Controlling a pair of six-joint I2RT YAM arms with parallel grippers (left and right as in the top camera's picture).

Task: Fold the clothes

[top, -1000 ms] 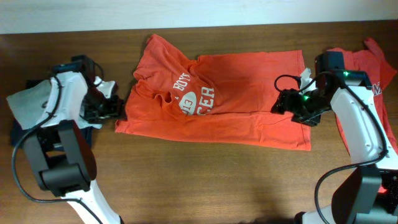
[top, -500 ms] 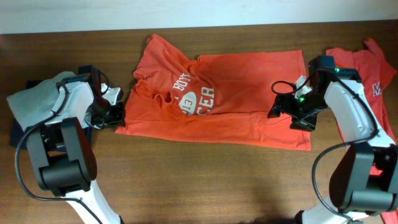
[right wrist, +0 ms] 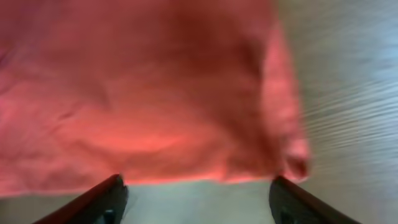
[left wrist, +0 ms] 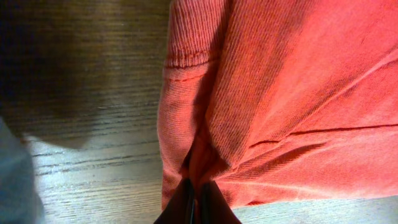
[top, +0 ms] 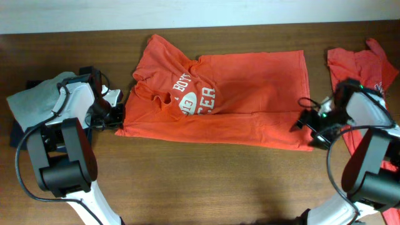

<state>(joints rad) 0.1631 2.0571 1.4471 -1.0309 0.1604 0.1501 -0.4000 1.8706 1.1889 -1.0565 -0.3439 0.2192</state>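
On the dark wood-grain table (top: 187,175), an orange-red heathered T-shirt with white chest lettering (top: 250,94) lies folded over lengthwise, rumpled near the collar. At its left edge the left gripper (left wrist: 196,200) is pinched tight on a raised fold of fine-ribbed knit. By the blurred hem corner the right gripper (right wrist: 198,198) stands wide apart, holding nothing. A second crumpled orange-red shirt (top: 356,62) lies at the table's right edge.

The table (top: 206,181) is brown wood with dark lines in it. A grey cloth (top: 28,103) lies at the left end. A dark blue thing (top: 17,134) peeks out from under it. A white strip (top: 187,12) runs along the far edge.
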